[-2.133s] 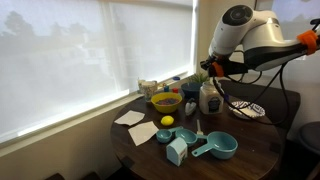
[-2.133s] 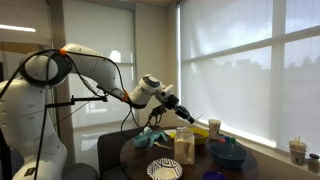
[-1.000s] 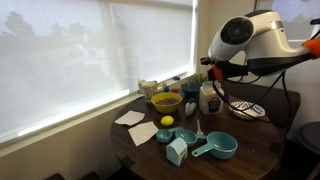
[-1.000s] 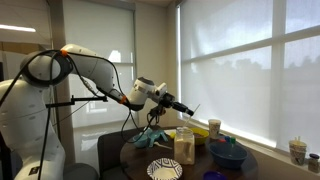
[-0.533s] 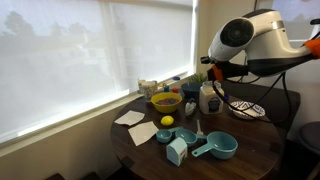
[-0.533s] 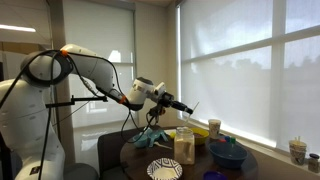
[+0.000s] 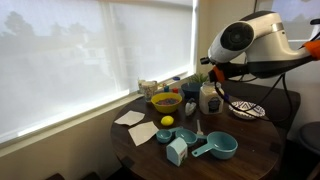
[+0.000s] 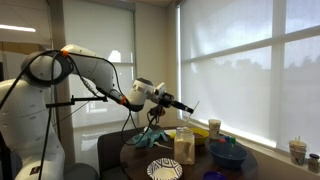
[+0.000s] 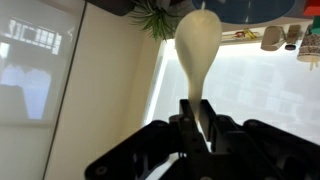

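**Spoon clamped above table**

In an exterior view: one gripper (image 7: 208, 70) hangs well above the round table (image 7: 255, 152). Below it are one yellow bowl (image 7: 166, 101), one lemon (image 7: 167, 121) and two napkins (image 7: 130, 117).

In an exterior view: one spoon (image 8: 190, 106) juts from the jaws toward the window, with open air around it. One jar (image 8: 185, 146) stands below.

Wrist view: jaws narrow, gripping the spoon handle, with the spoon's bowl end pointing away.

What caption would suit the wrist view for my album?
Gripper clamps a pale spoon by its handle, bright window behind.
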Robot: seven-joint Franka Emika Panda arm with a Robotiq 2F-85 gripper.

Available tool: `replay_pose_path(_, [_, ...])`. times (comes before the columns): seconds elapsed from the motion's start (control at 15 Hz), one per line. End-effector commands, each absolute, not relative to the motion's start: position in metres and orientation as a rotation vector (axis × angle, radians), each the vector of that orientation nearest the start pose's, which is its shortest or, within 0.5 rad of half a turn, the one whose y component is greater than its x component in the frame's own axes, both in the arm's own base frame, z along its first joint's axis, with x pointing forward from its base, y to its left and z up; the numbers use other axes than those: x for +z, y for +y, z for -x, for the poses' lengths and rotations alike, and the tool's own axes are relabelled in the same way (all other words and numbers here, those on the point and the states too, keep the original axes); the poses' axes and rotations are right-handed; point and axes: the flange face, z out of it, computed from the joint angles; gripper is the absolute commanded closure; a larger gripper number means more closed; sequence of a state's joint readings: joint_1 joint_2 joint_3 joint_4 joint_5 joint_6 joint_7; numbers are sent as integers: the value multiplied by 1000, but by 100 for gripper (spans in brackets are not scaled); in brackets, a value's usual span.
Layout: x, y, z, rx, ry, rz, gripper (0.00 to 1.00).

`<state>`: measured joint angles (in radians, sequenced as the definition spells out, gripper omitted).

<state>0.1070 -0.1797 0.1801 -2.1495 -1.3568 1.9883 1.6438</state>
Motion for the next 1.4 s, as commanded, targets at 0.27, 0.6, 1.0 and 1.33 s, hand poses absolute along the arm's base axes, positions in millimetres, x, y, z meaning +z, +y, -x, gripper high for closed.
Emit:
replay_pose_path(0.27, [507, 103, -513, 1267, -563, -1903, 97])
replay_pose_path(0.6, [502, 108, -514, 1242, -555, -1831, 97])
replay_pose_path(1.0, [492, 114, -514, 1182, -558, -1723, 97])
replay_pose_path(1.33, [494, 113, -517, 1186, -641, -1682, 97])
